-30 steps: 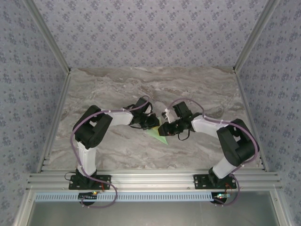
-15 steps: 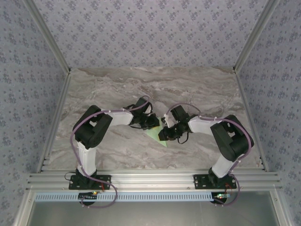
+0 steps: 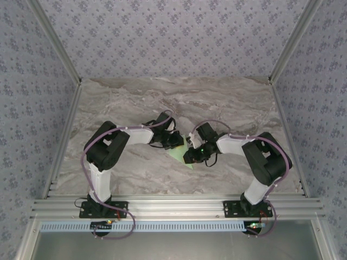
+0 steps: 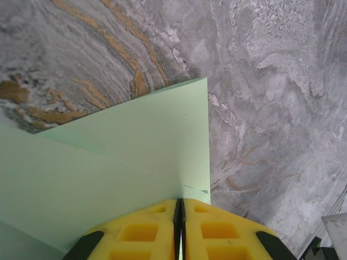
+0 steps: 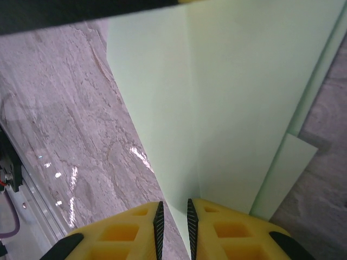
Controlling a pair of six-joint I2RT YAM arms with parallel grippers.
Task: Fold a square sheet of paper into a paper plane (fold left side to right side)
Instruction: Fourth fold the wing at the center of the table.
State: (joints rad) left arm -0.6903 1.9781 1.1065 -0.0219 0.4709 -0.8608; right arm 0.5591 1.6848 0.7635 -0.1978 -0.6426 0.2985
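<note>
nearest you, an aluminium rail (image 3: 173, 206) runs along the table's front edge, with both arm bases bolted to it. from there the left arm (image 3: 105, 151) and right arm (image 3: 268, 160) bend inward and meet near the middle of the grey marble table (image 3: 162, 103).

between them lies the mint-green paper (image 3: 180, 154), partly folded, resting on the marble with a point facing you. the left gripper (image 3: 176, 142) sits at its far left side and the right gripper (image 3: 191, 157) at its right side.

in the left wrist view, the left gripper (image 4: 180, 201) has its yellow fingers (image 4: 141, 230) clenched together on the paper (image 4: 108, 162), whose overlapping layers spread flat beyond them to a sharp corner.

in the right wrist view, the right gripper (image 5: 173, 205) shows a slim gap between its yellow fingers (image 5: 217, 227). an edge of the paper (image 5: 244, 97) runs down into that gap; you cannot tell whether it is pinched. a long crease crosses the sheet, and a lower layer peeks out on the right.

furthest away, walls (image 3: 173, 38) in patterned blue-grey paper enclose the table.
</note>
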